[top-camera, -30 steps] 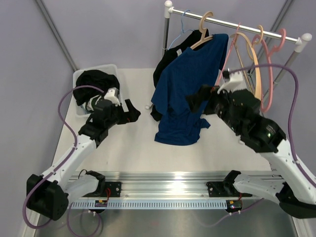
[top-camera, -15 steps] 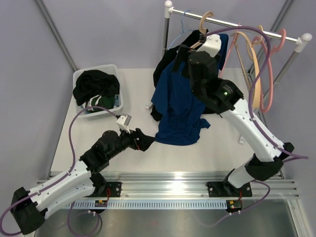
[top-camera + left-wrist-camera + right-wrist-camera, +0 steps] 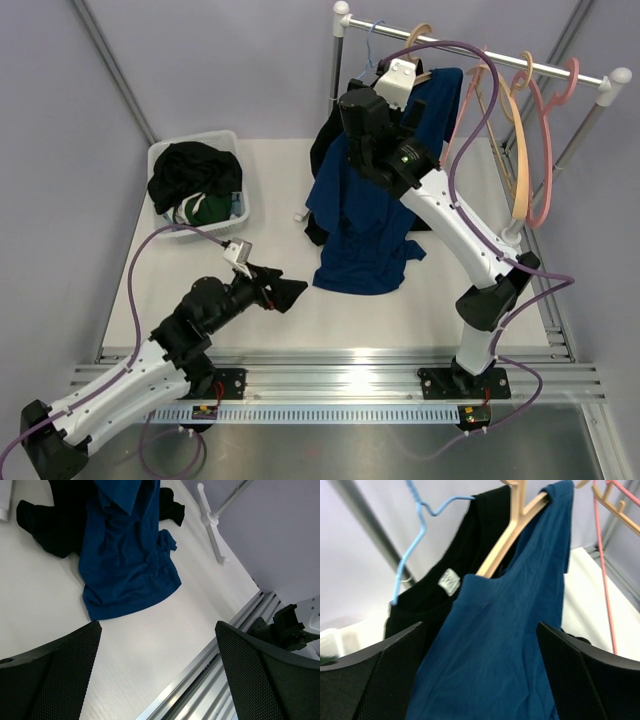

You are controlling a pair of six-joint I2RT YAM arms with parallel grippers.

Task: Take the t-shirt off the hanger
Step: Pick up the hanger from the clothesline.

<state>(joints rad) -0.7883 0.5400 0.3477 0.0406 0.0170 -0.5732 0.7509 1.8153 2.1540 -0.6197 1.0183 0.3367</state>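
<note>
A blue t-shirt (image 3: 370,200) hangs from a wooden hanger (image 3: 507,537) on the rack, and its hem (image 3: 125,565) lies crumpled on the table. My right gripper (image 3: 358,112) is raised at the shirt's left shoulder. In the right wrist view it (image 3: 480,680) is open with the blue cloth (image 3: 505,645) between the jaws, not pinched. My left gripper (image 3: 285,292) hovers low over the table, left of and in front of the hem. It (image 3: 157,680) is open and empty.
A black shirt (image 3: 425,605) hangs on a blue wire hanger (image 3: 415,535) right behind the blue one. Several bare pink and wooden hangers (image 3: 530,130) fill the rail's right end. A bin (image 3: 165,150) of dark clothes stands back left. The rack's foot (image 3: 212,525) and the aluminium rail (image 3: 225,655) border the table.
My right arm swung toward the rack from the shirt's right side to its shoulder. My left arm pulled back from the bin to the front, near the hem. Both grippers stayed open.
</note>
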